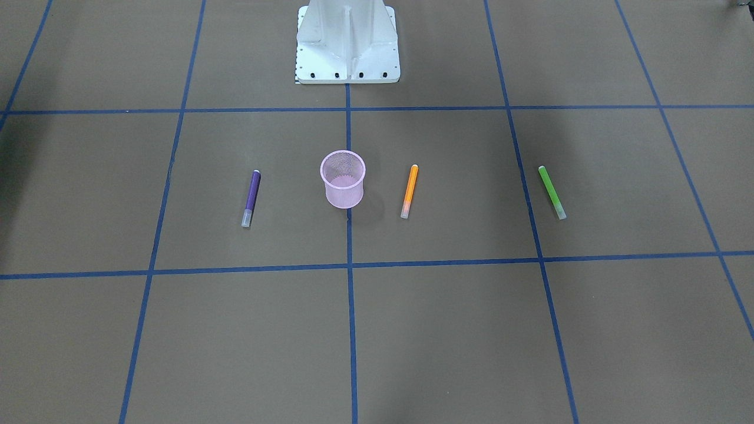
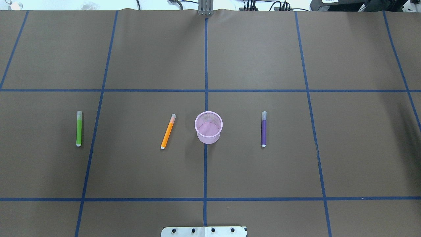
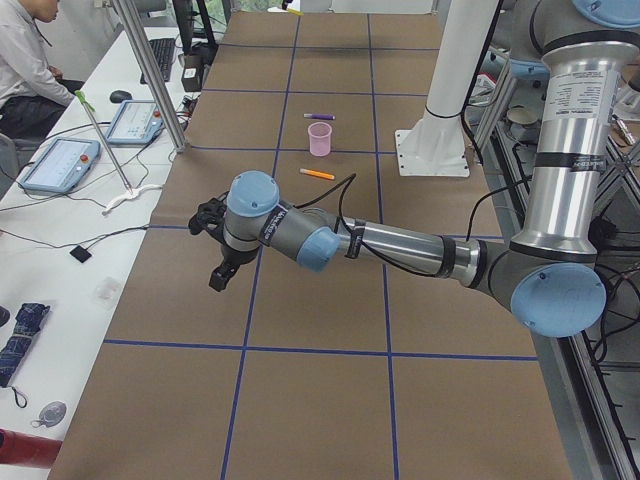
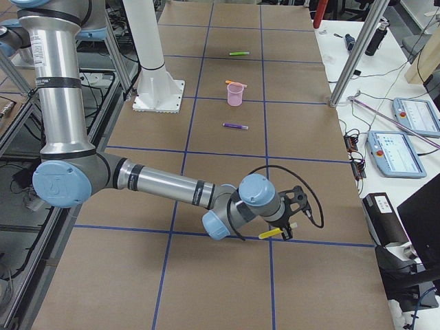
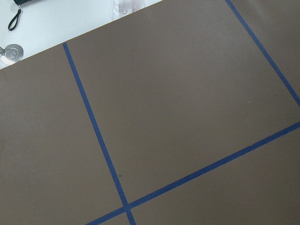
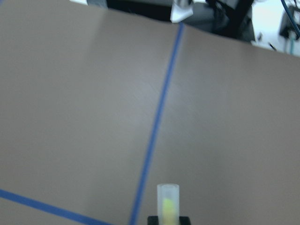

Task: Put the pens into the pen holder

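The pink mesh pen holder (image 2: 208,127) stands upright at the table's middle, with nothing in it. The orange pen (image 2: 168,131), the green pen (image 2: 79,128) and the purple pen (image 2: 263,128) lie flat beside it, all apart from it. Neither arm shows in the overhead or front views. My right gripper (image 4: 282,232) is far out towards the table's right end, shut on a yellow pen (image 6: 168,204) with a pale cap. My left gripper (image 3: 217,280) hovers near the table's left end, far from the pens. I cannot tell whether it is open.
The white robot base (image 1: 347,44) stands behind the pen holder. Blue tape lines cross the brown table. Metal posts (image 3: 150,80) and teach pendants (image 4: 395,152) stand along the far side, where an operator (image 3: 22,60) sits.
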`<state>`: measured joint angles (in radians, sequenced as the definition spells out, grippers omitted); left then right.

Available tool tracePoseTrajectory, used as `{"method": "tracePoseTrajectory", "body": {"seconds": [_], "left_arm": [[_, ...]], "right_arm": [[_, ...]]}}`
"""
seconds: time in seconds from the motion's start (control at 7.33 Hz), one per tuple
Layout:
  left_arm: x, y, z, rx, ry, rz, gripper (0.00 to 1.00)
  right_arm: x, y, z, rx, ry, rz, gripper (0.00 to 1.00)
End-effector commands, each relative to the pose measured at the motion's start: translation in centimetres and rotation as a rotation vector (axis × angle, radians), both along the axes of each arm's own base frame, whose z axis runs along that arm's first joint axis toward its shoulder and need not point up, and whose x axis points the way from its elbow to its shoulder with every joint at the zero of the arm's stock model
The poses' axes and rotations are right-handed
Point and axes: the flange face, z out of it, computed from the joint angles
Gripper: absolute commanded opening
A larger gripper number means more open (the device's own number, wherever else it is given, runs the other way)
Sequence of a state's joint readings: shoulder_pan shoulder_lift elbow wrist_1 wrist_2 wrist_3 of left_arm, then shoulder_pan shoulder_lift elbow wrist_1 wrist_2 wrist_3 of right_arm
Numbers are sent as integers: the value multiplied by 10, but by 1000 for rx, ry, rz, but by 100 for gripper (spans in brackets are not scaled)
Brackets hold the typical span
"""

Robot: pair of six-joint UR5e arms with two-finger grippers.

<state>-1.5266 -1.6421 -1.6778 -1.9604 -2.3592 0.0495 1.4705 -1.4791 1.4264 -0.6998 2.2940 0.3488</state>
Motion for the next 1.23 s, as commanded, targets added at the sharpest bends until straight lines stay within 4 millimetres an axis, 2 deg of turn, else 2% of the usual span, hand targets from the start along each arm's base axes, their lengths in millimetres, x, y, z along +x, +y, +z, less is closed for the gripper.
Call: {"method": "tracePoseTrajectory", "body": {"seconds": [0.0, 0.14, 0.27, 0.55, 0.82, 1.09], "left_arm": [[16, -2, -10, 45, 3, 29, 100], [28, -3, -12, 62, 4, 51, 100], [42, -3, -17, 103, 9, 76, 100], [64, -3, -24, 138, 15, 118, 100], [74, -4, -28, 149, 18, 134, 100], [86, -6, -34, 124, 45, 118, 100]], "right_arm": [[-85, -8, -124, 19, -170, -6, 0], [-113, -8, -175, 41, -220, 51, 0], [-154, 6, -214, 65, -260, 107, 0], [-237, 42, -277, 152, -326, 198, 0], [-345, 83, -320, 257, -336, 292, 0], [-424, 132, -356, 316, -358, 362, 0]]}}
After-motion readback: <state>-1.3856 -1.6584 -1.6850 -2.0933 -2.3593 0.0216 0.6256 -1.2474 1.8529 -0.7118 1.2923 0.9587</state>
